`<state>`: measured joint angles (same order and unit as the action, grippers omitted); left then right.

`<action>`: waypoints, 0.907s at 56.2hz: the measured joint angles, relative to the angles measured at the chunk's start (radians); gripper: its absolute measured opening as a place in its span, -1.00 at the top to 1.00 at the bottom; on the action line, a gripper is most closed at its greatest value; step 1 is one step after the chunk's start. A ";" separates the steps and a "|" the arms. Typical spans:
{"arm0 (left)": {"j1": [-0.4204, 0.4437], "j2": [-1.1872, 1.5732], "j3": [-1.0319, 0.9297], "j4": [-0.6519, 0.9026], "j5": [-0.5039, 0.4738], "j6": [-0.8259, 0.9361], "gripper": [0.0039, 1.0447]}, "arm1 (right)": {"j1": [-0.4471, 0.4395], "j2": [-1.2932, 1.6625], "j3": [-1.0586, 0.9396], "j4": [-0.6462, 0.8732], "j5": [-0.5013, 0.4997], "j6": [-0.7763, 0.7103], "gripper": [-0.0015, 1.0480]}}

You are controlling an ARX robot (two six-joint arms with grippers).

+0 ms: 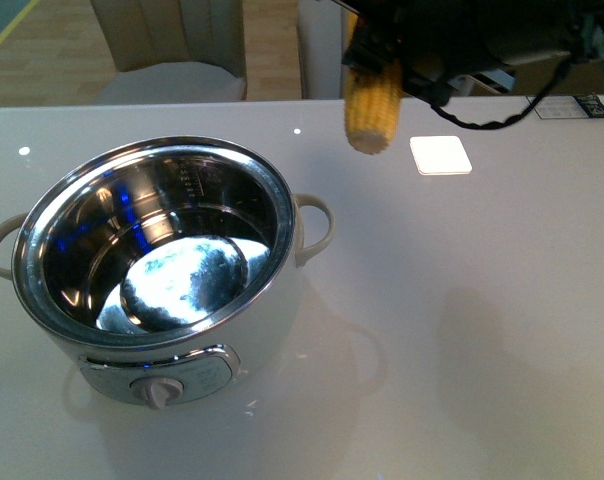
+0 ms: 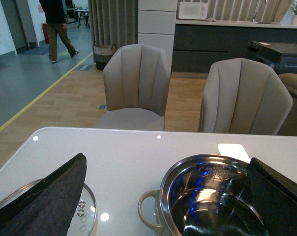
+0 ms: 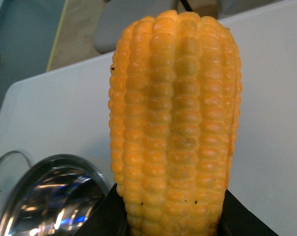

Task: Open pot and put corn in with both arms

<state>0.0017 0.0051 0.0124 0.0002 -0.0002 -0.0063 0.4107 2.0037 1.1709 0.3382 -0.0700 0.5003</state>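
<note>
The white pot (image 1: 182, 350) stands uncovered on the table, its steel bowl empty and its knob facing front. The yellow corn (image 1: 372, 105) hangs in the air behind the pot's right side, held upright by my right gripper (image 1: 377, 55), which is shut on it. In the right wrist view the corn (image 3: 175, 123) fills the frame, with the pot rim (image 3: 55, 164) below and beside it. My left gripper (image 2: 163, 196) is open, its wide-apart dark pads (image 2: 45, 196) framing the pot (image 2: 212, 196) and the glass lid (image 2: 84, 216) lying flat on the table beside it.
A small white square pad (image 1: 441, 155) lies on the table right of the corn. A black-and-white card (image 1: 577, 106) sits at the far right edge. Two beige chairs (image 2: 136, 83) stand behind the table.
</note>
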 joint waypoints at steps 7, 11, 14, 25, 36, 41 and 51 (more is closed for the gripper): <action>0.000 0.000 0.000 0.000 0.000 0.000 -0.87 | 0.032 0.021 0.053 -0.023 -0.006 0.026 0.54; 0.000 0.000 0.000 0.000 0.000 0.000 -0.87 | 0.048 0.040 0.080 -0.035 -0.009 0.040 0.54; 0.000 0.000 0.000 0.000 0.000 0.000 -0.87 | 0.055 0.050 0.093 -0.045 -0.008 0.050 0.55; 0.000 0.000 0.000 0.000 0.000 0.000 -0.87 | 0.097 0.097 0.143 -0.063 -0.002 0.105 0.56; 0.000 0.000 0.000 0.000 0.000 0.000 -0.87 | 0.143 0.122 0.163 -0.060 -0.003 0.161 0.56; 0.000 0.000 0.000 0.000 0.000 0.000 -0.87 | 0.161 0.135 0.170 -0.060 -0.005 0.180 0.56; 0.000 0.000 0.000 0.000 0.000 0.000 -0.87 | 0.179 0.179 0.198 -0.068 -0.020 0.217 0.56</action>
<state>0.0017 0.0051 0.0124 0.0002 -0.0006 -0.0063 0.5900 2.1822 1.3693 0.2699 -0.0902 0.7174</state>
